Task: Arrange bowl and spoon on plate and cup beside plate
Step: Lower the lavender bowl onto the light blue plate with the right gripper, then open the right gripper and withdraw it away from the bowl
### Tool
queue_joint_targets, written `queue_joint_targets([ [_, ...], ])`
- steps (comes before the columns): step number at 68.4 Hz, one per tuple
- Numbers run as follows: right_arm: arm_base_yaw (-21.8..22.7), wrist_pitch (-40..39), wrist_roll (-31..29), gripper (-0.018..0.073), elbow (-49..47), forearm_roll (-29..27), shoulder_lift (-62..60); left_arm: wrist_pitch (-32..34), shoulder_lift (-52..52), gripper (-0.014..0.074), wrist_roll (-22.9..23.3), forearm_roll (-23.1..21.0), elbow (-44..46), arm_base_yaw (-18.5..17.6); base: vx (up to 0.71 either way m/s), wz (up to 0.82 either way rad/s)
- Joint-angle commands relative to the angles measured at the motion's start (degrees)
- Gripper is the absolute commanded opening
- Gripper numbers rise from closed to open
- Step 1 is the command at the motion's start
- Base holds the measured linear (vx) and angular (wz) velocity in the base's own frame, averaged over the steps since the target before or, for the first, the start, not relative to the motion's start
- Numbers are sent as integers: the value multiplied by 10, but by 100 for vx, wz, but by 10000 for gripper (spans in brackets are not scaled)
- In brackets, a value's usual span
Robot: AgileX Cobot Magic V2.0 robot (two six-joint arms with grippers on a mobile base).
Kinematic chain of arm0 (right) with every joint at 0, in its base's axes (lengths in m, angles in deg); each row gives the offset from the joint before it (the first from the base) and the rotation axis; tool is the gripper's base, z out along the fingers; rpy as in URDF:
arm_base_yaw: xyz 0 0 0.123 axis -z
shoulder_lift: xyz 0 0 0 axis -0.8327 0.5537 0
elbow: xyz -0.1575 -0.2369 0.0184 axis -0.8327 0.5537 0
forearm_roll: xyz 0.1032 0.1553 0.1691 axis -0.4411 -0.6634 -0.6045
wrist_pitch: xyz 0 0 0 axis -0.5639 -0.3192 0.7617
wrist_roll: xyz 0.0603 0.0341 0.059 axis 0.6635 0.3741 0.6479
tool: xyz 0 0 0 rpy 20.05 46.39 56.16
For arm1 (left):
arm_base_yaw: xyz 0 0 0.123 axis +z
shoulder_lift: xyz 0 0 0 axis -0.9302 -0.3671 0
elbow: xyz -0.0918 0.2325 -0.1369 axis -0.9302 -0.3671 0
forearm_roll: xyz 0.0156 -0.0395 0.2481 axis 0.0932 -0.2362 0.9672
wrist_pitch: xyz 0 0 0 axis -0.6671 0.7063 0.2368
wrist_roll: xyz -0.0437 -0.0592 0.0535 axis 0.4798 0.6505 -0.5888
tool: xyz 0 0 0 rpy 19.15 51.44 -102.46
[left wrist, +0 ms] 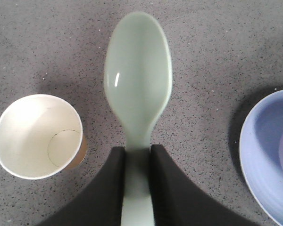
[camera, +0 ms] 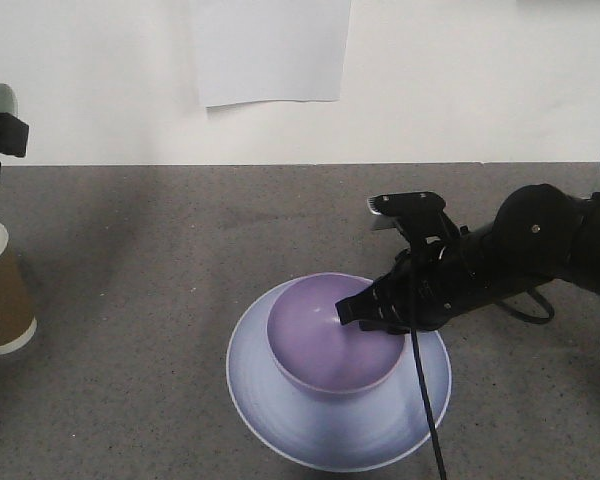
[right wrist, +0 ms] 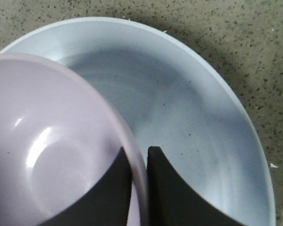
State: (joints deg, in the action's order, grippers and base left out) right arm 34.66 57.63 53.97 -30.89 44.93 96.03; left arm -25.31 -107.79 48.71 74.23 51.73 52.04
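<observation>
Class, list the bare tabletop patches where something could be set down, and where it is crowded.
Bare: the grey speckled tabletop between the tan paper cup and the pale blue round plate; also the strip behind the plate, towards the wall. Crowded: the plate's right, where the right gripper clamps the lilac plastic bowl.

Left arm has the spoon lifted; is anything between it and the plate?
Nothing visible: only bare tabletop lies between the spoon and the plate. The cup stands on the spoon's other side. The right gripper grips the bowl at its right rim.
</observation>
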Motion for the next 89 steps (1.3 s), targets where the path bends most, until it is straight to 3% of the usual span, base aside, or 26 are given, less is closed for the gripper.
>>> queue_joint_targets([
  [1, 1, -19, 1, 13, -16, -9, -19, 10, 14, -6, 5, 2, 14, -3, 0, 0],
  [14, 1, -6, 2, 90, -16, -9, -19, 10, 14, -6, 5, 2, 14, -3, 0, 0],
  [36, 2, -10, 11, 405, -16, -9, -19, 10, 14, -6, 5, 2, 14, -3, 0, 0],
  [45, 3, -12, 24, 495, -16, -8, -21, 10, 14, -6, 5, 2, 14, -3, 0, 0],
  [62, 3, -25, 49, 517, -16, 28, -62, 10, 14, -6, 5, 2, 14, -3, 0, 0],
  [89, 3, 31, 167, 517, -16, 173, -186, 10, 14, -6, 5, 2, 14, -3, 0, 0],
])
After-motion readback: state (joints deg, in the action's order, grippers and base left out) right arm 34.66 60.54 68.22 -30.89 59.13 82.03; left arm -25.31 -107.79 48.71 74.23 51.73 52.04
